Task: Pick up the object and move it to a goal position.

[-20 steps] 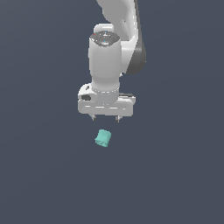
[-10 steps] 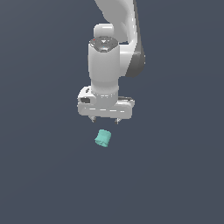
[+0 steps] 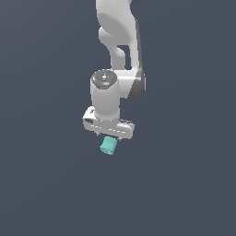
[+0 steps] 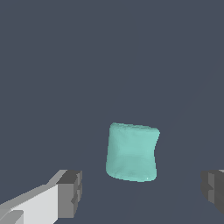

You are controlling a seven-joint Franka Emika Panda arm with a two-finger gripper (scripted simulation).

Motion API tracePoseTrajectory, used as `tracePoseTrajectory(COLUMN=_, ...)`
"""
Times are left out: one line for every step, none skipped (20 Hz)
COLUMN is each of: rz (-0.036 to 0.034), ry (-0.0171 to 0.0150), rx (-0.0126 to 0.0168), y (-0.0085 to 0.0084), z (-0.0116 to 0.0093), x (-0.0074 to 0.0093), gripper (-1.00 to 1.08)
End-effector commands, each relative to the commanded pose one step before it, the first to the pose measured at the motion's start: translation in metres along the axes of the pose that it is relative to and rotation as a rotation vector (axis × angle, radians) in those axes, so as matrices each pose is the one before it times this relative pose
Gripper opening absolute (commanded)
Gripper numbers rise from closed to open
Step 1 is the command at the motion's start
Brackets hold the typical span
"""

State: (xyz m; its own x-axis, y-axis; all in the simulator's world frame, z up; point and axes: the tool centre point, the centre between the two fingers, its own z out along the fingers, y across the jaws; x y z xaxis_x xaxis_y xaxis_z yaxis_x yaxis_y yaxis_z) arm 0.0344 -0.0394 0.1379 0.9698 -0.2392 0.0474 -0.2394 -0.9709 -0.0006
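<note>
In the exterior view the white gripper (image 3: 109,133) hangs low over the teal object (image 3: 108,146), whose upper part is visible just below the gripper body; the fingers are too small to make out, and no writing shows anywhere. In the wrist view the object (image 4: 132,152) lies on the dark floor (image 4: 109,57) between two grey pads (image 4: 70,193), both cut off by the frame edge, the jaws spread wide with clear gaps on either side of it.

I see my white hand (image 3: 109,135) pointing down directly above the teal object (image 3: 108,146), leaving its upper edge in view; the fingers are too hidden to judge.
</note>
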Motion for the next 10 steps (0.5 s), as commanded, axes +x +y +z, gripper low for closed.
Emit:
tracePoseTrajectory(rz=0.03875, ry=-0.01871, rx=-0.00041, y=0.00342, z=0.01889, x=-0.00184, gripper=1.0)
tracePoseTrajectory(rz=0.01206, ry=-0.00602, rx=-0.00036, y=0.00115, z=0.00602, x=-0.0006, gripper=1.0)
tracePoseTrajectory(rz=0.01067, ry=-0.00531, rx=-0.00039, y=0.00105, z=0.00532, x=-0.00053, gripper=1.0)
tracePoseTrajectory(rz=0.00923, ry=-0.00458, rx=-0.00039, y=0.00092, z=0.00461, x=-0.00047, gripper=1.0)
tracePoseTrajectory(rz=0.00785, ry=-0.00388, rx=-0.00037, y=0.00081, z=0.00391, x=-0.00039, gripper=1.0)
tracePoseTrajectory(rz=0.0064, ry=-0.00316, rx=-0.00033, y=0.00065, z=0.0032, x=-0.00032, gripper=1.0)
tracePoseTrajectory(rz=0.00495, ry=-0.00244, rx=-0.00027, y=0.00049, z=0.00248, x=-0.00026, gripper=1.0)
tracePoseTrajectory(rz=0.00361, ry=-0.00177, rx=-0.0002, y=0.0004, z=0.00179, x=-0.00017, gripper=1.0)
tracePoseTrajectory(rz=0.00205, ry=-0.00101, rx=-0.00012, y=0.00017, z=0.00104, x=-0.00012, gripper=1.0)
tracePoseTrajectory(rz=0.00062, ry=-0.0003, rx=-0.00004, y=0.00002, z=0.00033, x=-0.00006, gripper=1.0)
